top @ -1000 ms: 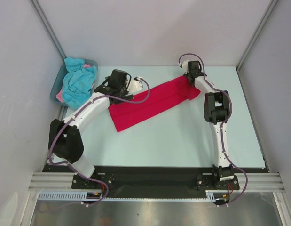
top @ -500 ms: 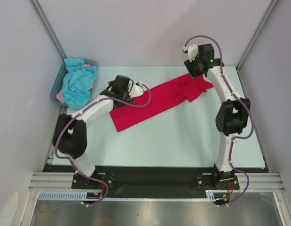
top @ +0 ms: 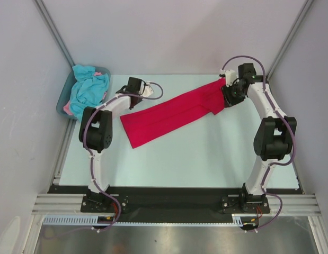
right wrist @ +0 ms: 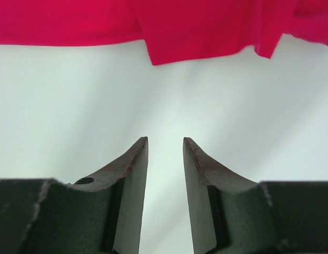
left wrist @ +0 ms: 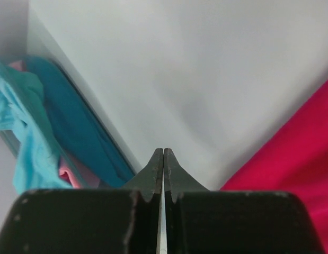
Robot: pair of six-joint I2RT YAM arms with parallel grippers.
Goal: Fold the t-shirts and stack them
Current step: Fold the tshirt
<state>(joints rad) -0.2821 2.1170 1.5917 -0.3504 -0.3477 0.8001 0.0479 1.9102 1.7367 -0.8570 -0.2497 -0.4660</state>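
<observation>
**Item: crimson red t-shirt (top: 169, 114).** It lies flat on the counter (top: 206, 153) as a long narrow strip. It runs aslant from left of centre toward the far right corner, with a sleeve flap showing at the right end.

**Item: grey-blue tub (top: 65, 98), far left corner.** It holds a rumpled turquoise t-shirt (top: 87, 95) with a pink t-shirt (left wrist: 68, 177) under it. Neither is folded yet.

**Item: left end effector (left wrist: 163, 159).** Its fingers are pressed together with nothing between them. It sits between the tub and the strip's left end, clear of both.

**Item: right end effector (right wrist: 165, 140).** Its fingers are spread and empty. It is raised over bare counter, just beside the strip's right end, facing the hem.

**Step in hand.** I judge the lengthwise fold done and the cloth released, so this is the pause before the crosswise fold.

**Next move.** I need a pinch on one short end of the strip, ideally at both of its corners. That end must be carried over onto the other end without dragging the layers askew. The left fingers must part before they can take anything.

**Change from a second ago.** The left arm hung over the strip's left end and has now come down beside it. The right arm has swung out toward the right edge. The shirt's right end now reaches nearer the far right corner.
</observation>
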